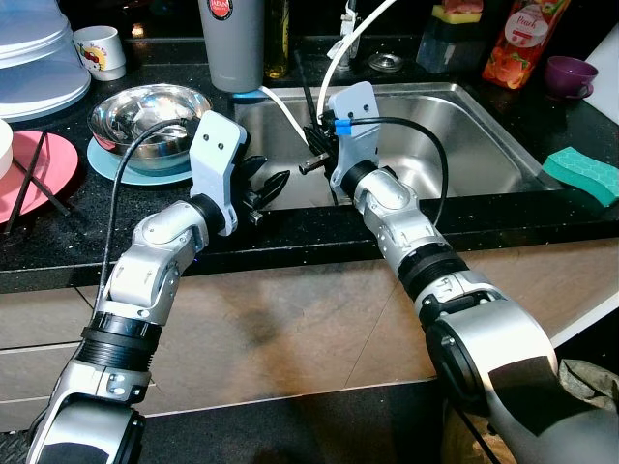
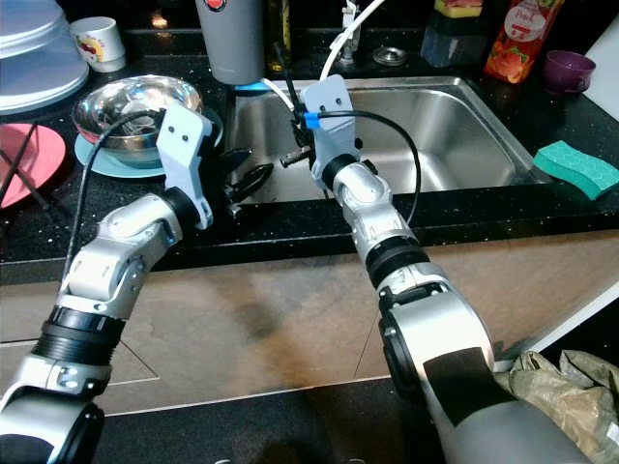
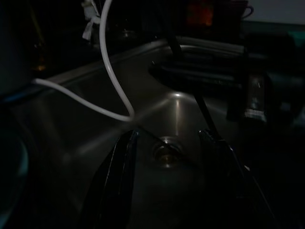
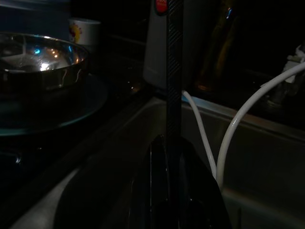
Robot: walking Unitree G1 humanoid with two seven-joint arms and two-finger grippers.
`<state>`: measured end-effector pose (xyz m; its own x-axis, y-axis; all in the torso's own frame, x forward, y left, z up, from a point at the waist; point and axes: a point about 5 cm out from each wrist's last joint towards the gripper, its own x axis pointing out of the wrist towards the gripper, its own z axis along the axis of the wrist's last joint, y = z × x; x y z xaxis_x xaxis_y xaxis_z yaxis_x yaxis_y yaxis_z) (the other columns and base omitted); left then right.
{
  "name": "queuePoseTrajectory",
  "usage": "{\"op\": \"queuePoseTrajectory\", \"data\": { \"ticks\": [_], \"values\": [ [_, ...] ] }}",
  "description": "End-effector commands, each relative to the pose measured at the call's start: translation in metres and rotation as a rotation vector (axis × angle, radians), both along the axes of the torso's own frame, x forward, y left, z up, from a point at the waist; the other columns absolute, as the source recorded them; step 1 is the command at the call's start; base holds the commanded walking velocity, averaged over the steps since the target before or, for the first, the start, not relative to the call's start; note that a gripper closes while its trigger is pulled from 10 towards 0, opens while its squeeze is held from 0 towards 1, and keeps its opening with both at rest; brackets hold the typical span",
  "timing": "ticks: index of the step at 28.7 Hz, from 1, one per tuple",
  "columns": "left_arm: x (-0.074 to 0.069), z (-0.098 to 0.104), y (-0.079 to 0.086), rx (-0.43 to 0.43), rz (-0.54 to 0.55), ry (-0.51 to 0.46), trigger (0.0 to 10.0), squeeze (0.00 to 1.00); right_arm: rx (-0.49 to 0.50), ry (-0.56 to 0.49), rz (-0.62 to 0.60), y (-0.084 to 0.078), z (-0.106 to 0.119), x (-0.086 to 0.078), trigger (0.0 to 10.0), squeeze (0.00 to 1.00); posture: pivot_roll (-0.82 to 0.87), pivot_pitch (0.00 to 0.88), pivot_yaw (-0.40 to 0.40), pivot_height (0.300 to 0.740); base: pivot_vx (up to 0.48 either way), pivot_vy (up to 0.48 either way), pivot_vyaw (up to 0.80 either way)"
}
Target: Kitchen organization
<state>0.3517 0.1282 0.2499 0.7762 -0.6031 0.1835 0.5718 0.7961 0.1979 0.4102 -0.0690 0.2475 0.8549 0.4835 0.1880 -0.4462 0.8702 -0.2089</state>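
Note:
My right gripper (image 1: 315, 143) is over the left part of the steel sink (image 1: 484, 130), shut on a black chopstick (image 1: 304, 87) that points up and away towards the back rim. In the right wrist view the chopstick (image 4: 172, 95) runs straight up from between the closed fingers. My left gripper (image 1: 266, 184) hangs open at the sink's front left corner with nothing between its fingers (image 3: 121, 176). The drain (image 3: 166, 153) lies beyond them. Two more black chopsticks (image 1: 34, 179) rest on a pink plate (image 1: 53, 159) at the far left of the black counter.
A steel bowl (image 1: 150, 114) on a blue plate stands left of the sink. Behind it are a white cup (image 1: 100, 50) and a grey tumbler (image 1: 232, 43). A white hose (image 1: 290, 111) loops into the sink. To its right lie a green sponge (image 1: 580, 174) and a purple cup (image 1: 571, 75).

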Motion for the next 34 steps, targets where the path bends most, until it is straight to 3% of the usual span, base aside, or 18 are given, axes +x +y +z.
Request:
{"op": "queuePoseTrajectory", "data": {
  "ticks": [1,6,13,20,27,34],
  "values": [
    [0.001,0.0,0.0,0.007,0.01,-0.004,10.0,0.0,0.011,0.08,-0.034,-0.004,-0.022,0.0,10.0,0.0,0.01,0.097,-0.035,0.74,0.0,0.0,0.0],
    [0.002,0.0,0.0,0.001,0.013,-0.005,10.0,0.0,0.122,0.062,-0.072,-0.006,-0.008,0.003,10.0,0.0,0.01,0.102,-0.04,0.74,0.0,0.0,0.0],
    [0.002,0.002,0.003,-0.02,0.042,-0.014,10.0,0.0,0.121,0.068,-0.01,0.013,0.003,0.002,10.0,0.0,0.02,0.132,-0.055,0.74,0.0,0.0,0.0],
    [0.0,0.006,0.007,-0.031,0.065,-0.035,10.0,0.0,0.118,0.051,0.018,0.021,0.011,0.002,10.0,0.0,0.02,0.16,-0.067,0.74,0.0,0.0,0.0],
    [-0.001,0.009,0.01,-0.041,0.075,-0.044,10.0,0.0,0.119,0.025,-0.003,0.017,0.016,0.003,10.0,0.0,0.03,0.172,-0.066,0.74,0.0,0.0,0.0],
    [-0.003,0.011,0.011,-0.03,0.064,-0.041,10.0,0.0,0.154,-0.081,-0.114,-0.004,0.038,0.007,10.0,0.0,0.03,0.184,-0.066,0.74,0.0,0.0,0.0]
  ]
}}
